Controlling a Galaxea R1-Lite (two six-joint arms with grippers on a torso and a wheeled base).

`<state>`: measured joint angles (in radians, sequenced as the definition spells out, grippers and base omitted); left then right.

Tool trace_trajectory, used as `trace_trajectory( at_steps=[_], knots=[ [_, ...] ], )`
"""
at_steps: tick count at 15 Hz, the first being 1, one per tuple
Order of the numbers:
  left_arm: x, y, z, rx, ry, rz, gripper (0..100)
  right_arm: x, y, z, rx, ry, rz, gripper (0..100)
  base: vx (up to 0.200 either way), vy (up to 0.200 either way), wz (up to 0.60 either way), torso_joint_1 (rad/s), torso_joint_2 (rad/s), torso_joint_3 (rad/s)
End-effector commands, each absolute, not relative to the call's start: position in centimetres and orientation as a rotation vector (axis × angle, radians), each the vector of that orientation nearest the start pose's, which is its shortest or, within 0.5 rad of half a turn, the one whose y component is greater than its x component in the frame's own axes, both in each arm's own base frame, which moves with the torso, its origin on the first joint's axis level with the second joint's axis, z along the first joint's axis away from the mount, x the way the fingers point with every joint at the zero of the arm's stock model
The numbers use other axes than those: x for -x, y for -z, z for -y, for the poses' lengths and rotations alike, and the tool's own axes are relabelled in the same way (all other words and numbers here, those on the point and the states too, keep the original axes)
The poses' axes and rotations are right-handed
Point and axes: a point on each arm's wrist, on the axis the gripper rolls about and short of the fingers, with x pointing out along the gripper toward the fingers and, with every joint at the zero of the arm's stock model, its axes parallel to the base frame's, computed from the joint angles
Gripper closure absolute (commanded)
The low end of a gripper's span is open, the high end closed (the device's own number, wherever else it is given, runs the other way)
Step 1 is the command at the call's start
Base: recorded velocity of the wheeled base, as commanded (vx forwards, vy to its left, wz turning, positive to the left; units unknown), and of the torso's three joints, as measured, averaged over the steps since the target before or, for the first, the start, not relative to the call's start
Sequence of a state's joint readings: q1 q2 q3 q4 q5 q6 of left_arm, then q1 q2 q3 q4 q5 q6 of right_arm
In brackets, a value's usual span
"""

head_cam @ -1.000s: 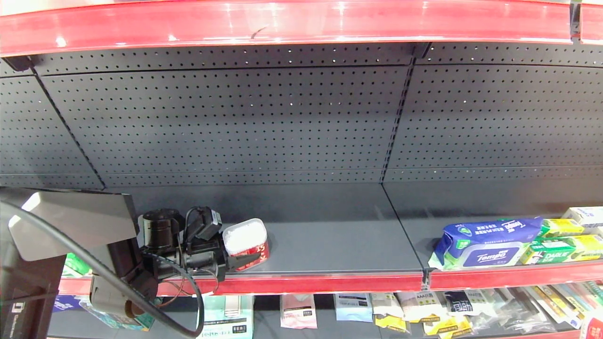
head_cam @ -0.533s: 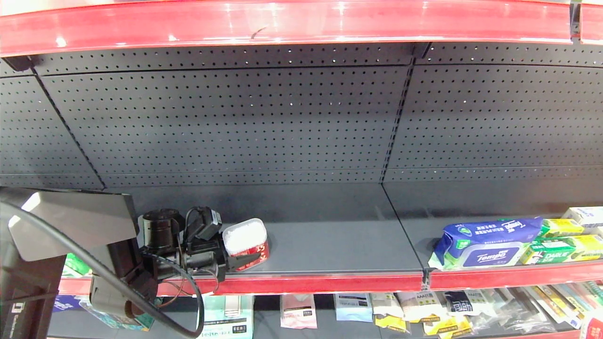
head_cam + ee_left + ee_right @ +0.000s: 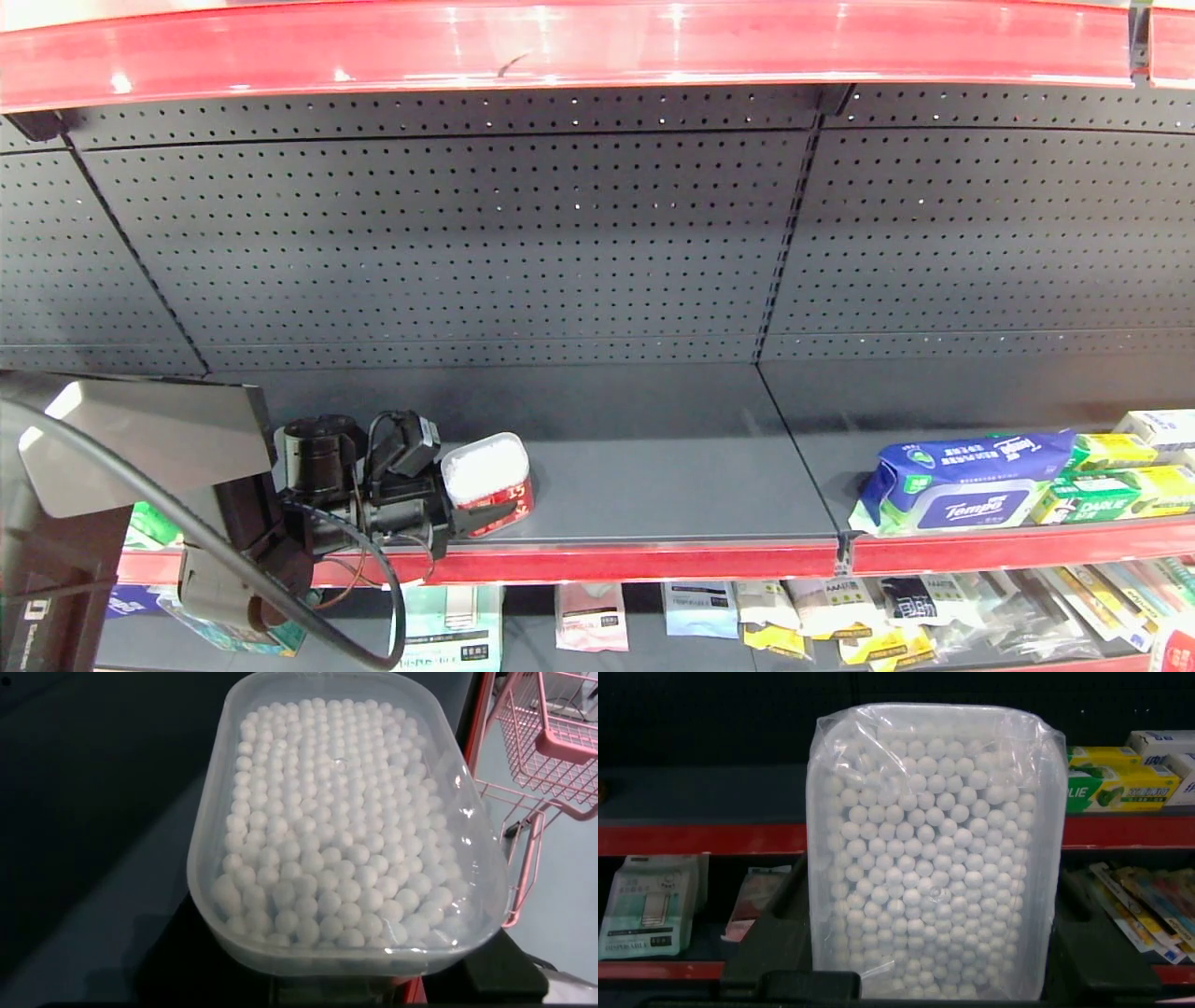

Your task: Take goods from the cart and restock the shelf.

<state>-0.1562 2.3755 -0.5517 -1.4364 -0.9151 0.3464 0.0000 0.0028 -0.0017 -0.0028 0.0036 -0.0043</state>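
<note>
The tub of white beads (image 3: 485, 469), a clear container with a red label round its side, sits at the left end of the dark shelf (image 3: 653, 485), just behind the red front lip (image 3: 607, 560) and apparently resting on the board. The left claw (image 3: 474, 515) is clamped on it, one finger lying across the labelled front. Over the last second nothing has shifted: arm, claw and tub stand exactly where they stood in both earlier head views, and the camera has not moved either. That stillness suggests the carry is over and the tub has reached its spot, so what this item likely still needs is for the claw to part and draw back without dragging the tub toward the lip. In the left wrist view the pink cart (image 3: 551, 728) stands off past the shelf's end. The right claw (image 3: 929, 947) is closed on a second pack of white beads (image 3: 934, 840), held upright facing the lower shelves, so another item is ready to go up. Well apart to the right on the same level lie a pack of wipes (image 3: 971, 481) and some boxes, leaving a broad bare stretch between them and the tub.
</note>
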Motion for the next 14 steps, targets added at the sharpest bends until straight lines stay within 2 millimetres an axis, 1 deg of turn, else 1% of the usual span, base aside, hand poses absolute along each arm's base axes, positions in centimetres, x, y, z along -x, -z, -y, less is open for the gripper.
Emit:
trace_trajectory(
  at_steps=[1, 3, 4, 9, 14],
  knots=[
    [-32.5, 1.6, 6.9, -0.157, 1.105, -0.193, 100, 2.3, -7.6, 0.0, 0.005, -0.003, 0.002, 100, 0.0, 0.0, 0.0, 0.0, 0.0, 0.0],
    [-32.5, 1.6, 6.9, -0.162, 1.104, -0.189, 100, 2.3, -7.6, 0.0, 0.005, -0.003, 0.002, 100, 0.0, 0.0, 0.0, 0.0, 0.0, 0.0],
    [-32.5, 1.6, 6.9, -0.162, 1.102, -0.189, 0, 2.3, -7.6, 0.0, 0.005, -0.006, 0.002, 100, 0.0, 0.0, 0.0, 0.0, 0.0, 0.0],
    [-32.5, 1.5, 6.8, -0.154, 1.102, -0.192, 0, 2.3, -7.6, 0.0, 0.005, -0.005, 0.002, 100, 0.0, 0.0, 0.0, 0.0, 0.0, 0.0],
    [-32.5, 1.3, 5.3, -0.15, 1.051, -0.174, 0, 2.3, -7.6, 0.0, 0.005, -0.005, 0.002, 100, 0.0, 0.0, 0.0, 0.0, 0.0, 0.0]
  ],
)
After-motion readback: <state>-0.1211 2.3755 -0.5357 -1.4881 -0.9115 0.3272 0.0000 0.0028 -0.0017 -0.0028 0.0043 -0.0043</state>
